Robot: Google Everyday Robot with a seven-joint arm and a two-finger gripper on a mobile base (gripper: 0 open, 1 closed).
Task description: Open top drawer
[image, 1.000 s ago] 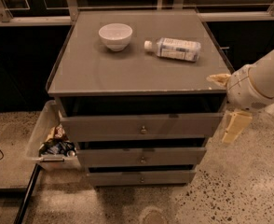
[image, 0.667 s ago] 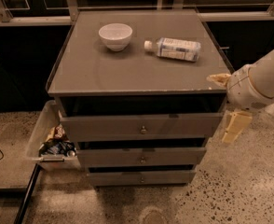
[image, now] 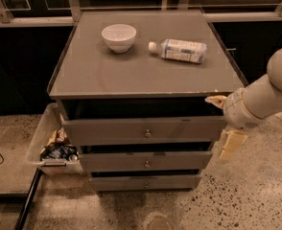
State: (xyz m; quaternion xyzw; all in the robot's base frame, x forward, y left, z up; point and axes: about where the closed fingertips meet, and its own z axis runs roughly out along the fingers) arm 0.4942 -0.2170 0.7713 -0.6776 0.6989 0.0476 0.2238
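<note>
top drawer (image: 107, 130): uppermost of three grey fronts on the cabinet, frame centre. A dark gap shows between it and the cabinet top (image: 131, 75). Looks pulled out a little, not far.
knob (image: 147, 133): small round metal, centre of the top front, nothing on it.
gripper (image: 223, 123): at 3 o'clock from the knob, just off the right end of the top drawer front, well apart from the knob.
gripper state: spread wide, holding nothing. One of the fingers (image: 232, 146) hangs low by the drawer's right end, the other sits up by the cabinet top's corner.
arm (image: 263, 97): comes in from 3 o'clock at the frame edge.
step in hand: judged as the approach or re-reach stage, with no grasp on the drawer.
next move: likely shift toward 9 o'clock to bracket the knob, close on it, then pull straight out toward 6 o'clock. Needs good centring since the knob is small.
lower drawers: middle drawer (image: 117, 161) and bottom drawer (image: 122, 182), leave alone.
on top: bowl (image: 119, 36) at 11 o'clock, bottle (image: 179, 50) lying at 1 o'clock.
bin (image: 39, 137): at 9 o'clock beside the cabinet, with wrappers inside.
</note>
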